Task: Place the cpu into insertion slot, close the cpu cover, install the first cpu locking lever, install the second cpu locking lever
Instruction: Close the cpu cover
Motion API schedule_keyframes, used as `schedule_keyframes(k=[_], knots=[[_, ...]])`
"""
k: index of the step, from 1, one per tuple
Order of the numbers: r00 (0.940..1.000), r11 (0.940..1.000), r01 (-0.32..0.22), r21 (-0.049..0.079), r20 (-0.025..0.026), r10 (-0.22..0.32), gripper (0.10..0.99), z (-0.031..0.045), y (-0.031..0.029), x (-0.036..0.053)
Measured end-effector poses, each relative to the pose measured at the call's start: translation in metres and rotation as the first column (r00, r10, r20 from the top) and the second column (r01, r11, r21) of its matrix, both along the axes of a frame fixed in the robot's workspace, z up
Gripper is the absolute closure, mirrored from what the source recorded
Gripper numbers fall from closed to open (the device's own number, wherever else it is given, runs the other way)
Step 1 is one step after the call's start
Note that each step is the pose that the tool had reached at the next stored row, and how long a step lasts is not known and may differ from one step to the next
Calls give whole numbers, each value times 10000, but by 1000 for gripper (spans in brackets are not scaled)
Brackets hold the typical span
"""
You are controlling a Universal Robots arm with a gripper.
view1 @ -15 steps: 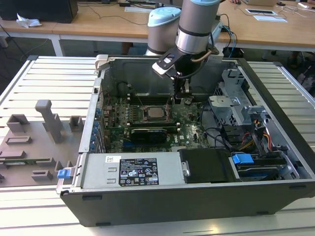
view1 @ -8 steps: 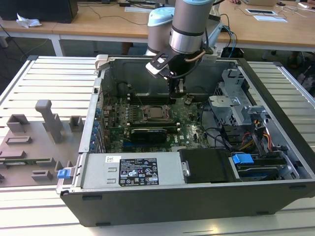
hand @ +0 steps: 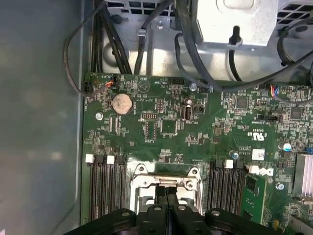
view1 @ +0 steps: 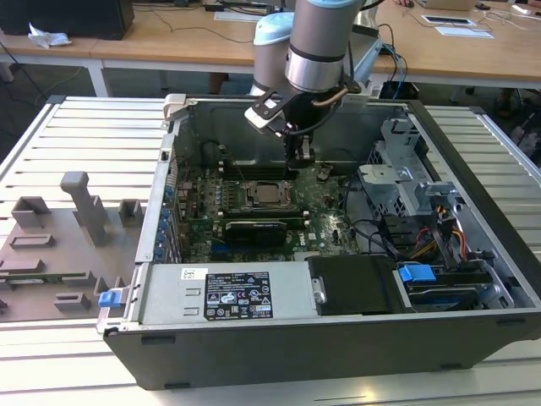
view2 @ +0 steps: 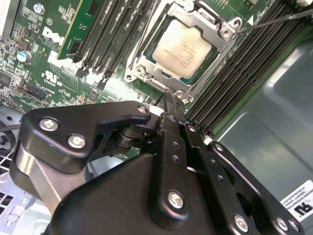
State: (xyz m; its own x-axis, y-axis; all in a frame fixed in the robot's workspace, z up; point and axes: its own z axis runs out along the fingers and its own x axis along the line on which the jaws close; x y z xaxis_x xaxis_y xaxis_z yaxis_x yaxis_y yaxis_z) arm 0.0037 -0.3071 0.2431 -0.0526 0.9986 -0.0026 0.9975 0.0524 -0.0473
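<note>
Inside the open computer case (view1: 296,348), on the green motherboard (hand: 171,128), the cpu (view2: 182,48) lay flat in the insertion slot (view2: 138,72), its dull silver top facing up. The cpu cover (view2: 208,22) was down over it, framing the chip through its square window. A thin wire lever (view2: 274,20) ran from one corner of the socket out across the black memory slots (view2: 117,34); whether it was latched could not be told. The arm (view1: 317,51) reached down into the case from above in the exterior view, and the gripper (view2: 168,98) hung at the edge of the socket, just beside a corner screw of the frame. Its fingers (hand: 161,192) were pressed together with only a hairline between them, and nothing could be seen gripped there. Whether the tip touched the frame or stood just off it was not clear. In the first wrist view a round coin battery (hand: 122,104) sat on the board well apart from the socket, with rows of memory slots on both sides of the socket.
</note>
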Motion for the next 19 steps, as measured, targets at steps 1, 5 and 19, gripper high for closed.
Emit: schedule_keyframes(k=[1, 5, 19], knots=[[10000, 10000, -1, 0, 0, 1, 980, 0, 0, -18], [10000, 10000, 0, -1, 0, 0, 980, -1, 0, -82], [10000, 10000, 0, 1, 1, 0, 980, -6, 0, -307]])
